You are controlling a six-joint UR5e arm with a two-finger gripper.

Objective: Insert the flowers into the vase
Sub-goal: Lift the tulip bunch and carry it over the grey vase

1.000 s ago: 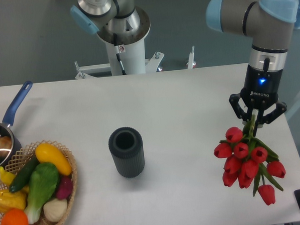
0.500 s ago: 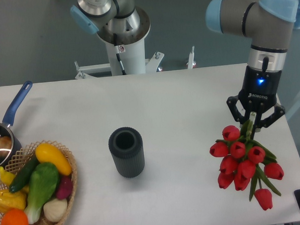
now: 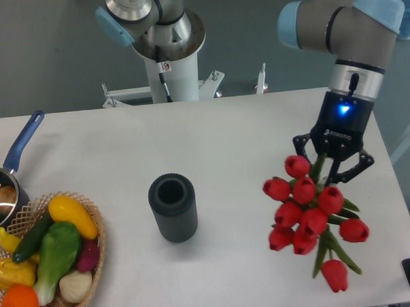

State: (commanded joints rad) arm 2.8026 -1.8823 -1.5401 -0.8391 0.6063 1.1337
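1. The gripper [image 3: 326, 163] hangs over the right side of the table [image 3: 244, 124], its fingers clamped on the green stems of the flowers [image 3: 308, 213].
2. The bunch is held bud-end up toward the camera in front of the jaws, the red heads spread wide and tilted toward the front edge; whether they are clear of the tabletop, I can't quite call.
3. The vase [image 3: 172, 207] stands upright near the middle of the table, well apart from the bunch, dark mouth open to the camera and nothing inside it.
4. So by my read we're in the carry stage: flowers picked up, insertion not yet done.
5. What the next move calls for, as I judge it, is travel leftward until the bunch sits over that round mouth.
6. And here's the catch: the stems are up in the jaws, the buds point up toward the camera, and the bunch looks wider than the opening, so some turning and careful centring seem needed before any descent.
7. Off to the far left, the wicker basket [image 3: 93, 250] of toy vegetables and the blue-handled saucepan [image 3: 15, 158] sit out of the way.
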